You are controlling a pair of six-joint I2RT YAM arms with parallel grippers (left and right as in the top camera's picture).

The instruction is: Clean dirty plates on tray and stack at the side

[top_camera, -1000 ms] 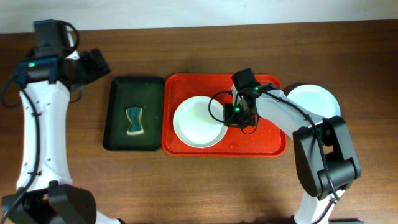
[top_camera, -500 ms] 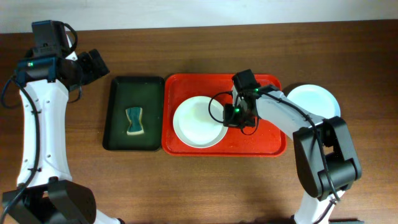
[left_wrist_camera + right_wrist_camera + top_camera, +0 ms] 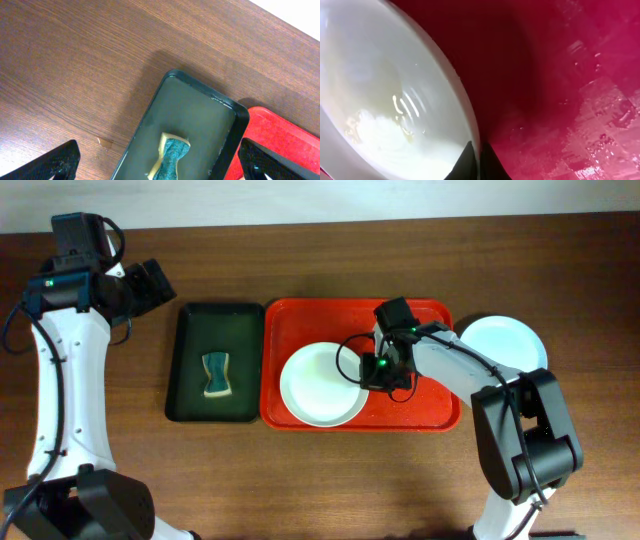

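Table (image 3: 300, 480) of brown wood across the whole overhead view. Red tray (image 3: 320, 320) at centre frame, with a wet-looking sheen on its bare floor in the right wrist view. Green tray (image 3: 195, 405) just left of it, rims close together or touching; cannot tell which.

White plate (image 3: 322, 385) lying in the left half of the red tray, toward its lower edge. Faint yellowish film noted in the plate's well in the right wrist view; judged not yet clean. Second plate (image 3: 505, 340) off the tray on bare table at right of frame, just beside the tray's right rim, partly covered by the right arm; judged the start of the stack. Whether more than one plate lies there, cannot tell. No third plate seen apart.

Sponge (image 3: 216, 375) lying in the middle of the green tray, well apart from both grippers.

Right gripper (image 3: 368, 376) low over the red tray at the white plate's right edge, fingertips clenched tight with the plate's rim running in between them; judged a pinch on that rim. Left gripper (image 3: 155, 283) at upper left of frame, raised over bare table, spread wide and grasping nothing.

Progress judged partial: at least one plate set aside, one on the tray with wiping and stacking to come.
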